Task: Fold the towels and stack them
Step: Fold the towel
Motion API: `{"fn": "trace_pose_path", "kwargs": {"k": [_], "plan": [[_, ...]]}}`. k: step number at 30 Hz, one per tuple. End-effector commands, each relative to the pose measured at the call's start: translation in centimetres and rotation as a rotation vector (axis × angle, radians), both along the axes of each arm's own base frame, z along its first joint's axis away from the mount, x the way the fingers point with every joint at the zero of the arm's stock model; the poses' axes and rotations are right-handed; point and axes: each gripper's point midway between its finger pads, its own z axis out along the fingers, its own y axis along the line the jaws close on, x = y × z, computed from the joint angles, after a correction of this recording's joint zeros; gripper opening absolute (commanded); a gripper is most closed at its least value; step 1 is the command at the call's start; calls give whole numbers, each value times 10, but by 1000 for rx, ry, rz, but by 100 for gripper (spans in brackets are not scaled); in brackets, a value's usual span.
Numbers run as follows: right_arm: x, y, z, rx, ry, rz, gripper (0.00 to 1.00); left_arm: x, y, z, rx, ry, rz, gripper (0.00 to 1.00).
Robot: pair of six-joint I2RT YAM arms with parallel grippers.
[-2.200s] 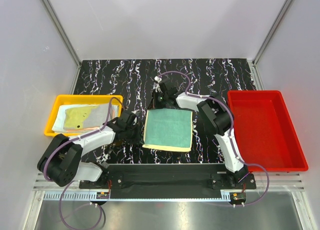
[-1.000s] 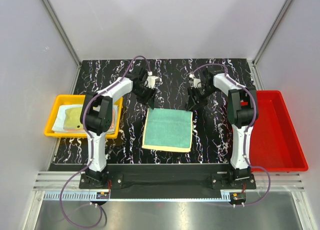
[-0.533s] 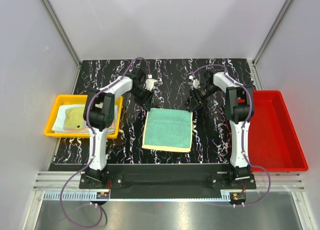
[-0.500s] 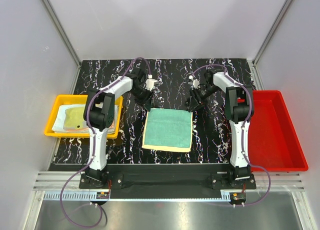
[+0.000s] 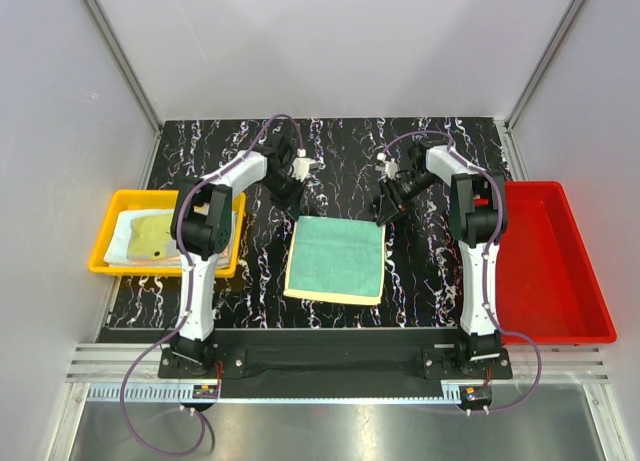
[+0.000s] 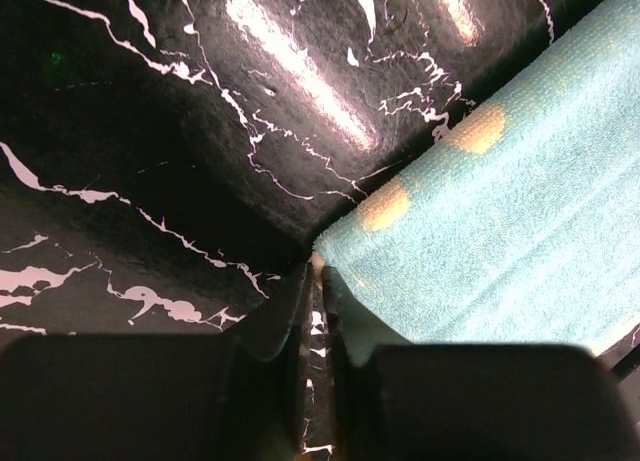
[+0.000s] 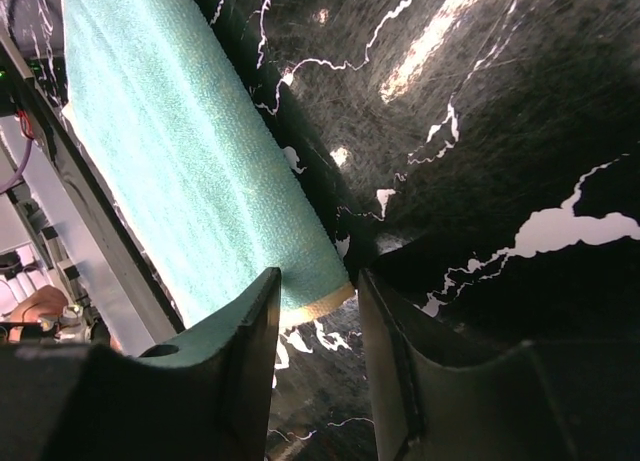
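Where the black, white-veined table [image 5: 430, 271] is widest open, at its middle, one green towel [image 5: 336, 259] lies flat — roughly square, a pale yellow border showing along its near and left edges. Both arms are stretched forward over the table and bent inward, so each wrist comes down at one of the far corners. Left gripper [image 5: 294, 209] sits at the far left corner. Seen from the left wrist, its two dark fingers [image 6: 270, 326] stand almost together, only a thin slit between them, and the very tip of the corner is caught at the fingertips: clamped on the cloth, as far as can be made out. The terry weave shows clearly there, with two yellowish spots along the hem. Right gripper [image 5: 383, 217] sits at the far right corner. Seen from the right wrist, its fingers [image 7: 250, 331] stand well apart — not gripping — with the yellow-edged corner lying in the gap between them, nearer the right-hand finger in that view; whether either pad touches the cloth cannot be told. The towel's corner there lies flat on the table. To the left, well apart from the green towel, a yellow tray [image 5: 110, 201] holds a pile of pale towels [image 5: 160, 236], a yellow-green one on top and lighter cloth under and beside it. To the right stands a red tray [image 5: 560, 187], near the right arm's elbow.
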Motion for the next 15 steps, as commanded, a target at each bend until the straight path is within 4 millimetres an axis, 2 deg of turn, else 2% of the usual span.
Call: {"fn": "trace_pose_path", "kwargs": {"k": [1, 3, 4, 8, 11, 15], "plan": [[-5, -7, -6, -34, -20, 26, 45, 11, -6, 4, -22, -33, -21, 10], [-4, -9, -9, -47, -30, 23, 42, 11, -5, 3, -19, -28, -17, 4], [-2, -10, -12, -58, -27, 16, 33, 12, -4, 2, -13, -26, -15, 0], [7, -12, -13, -75, -59, 10, 1, 11, -2, -1, -2, -20, -5, 0], [23, -14, -10, -97, -124, 7, 0, 14, 5, 0, 26, -29, 21, 0], [49, -9, 3, -81, -234, -4, 0, 30, 6, 11, 22, -71, 91, 0]]}}
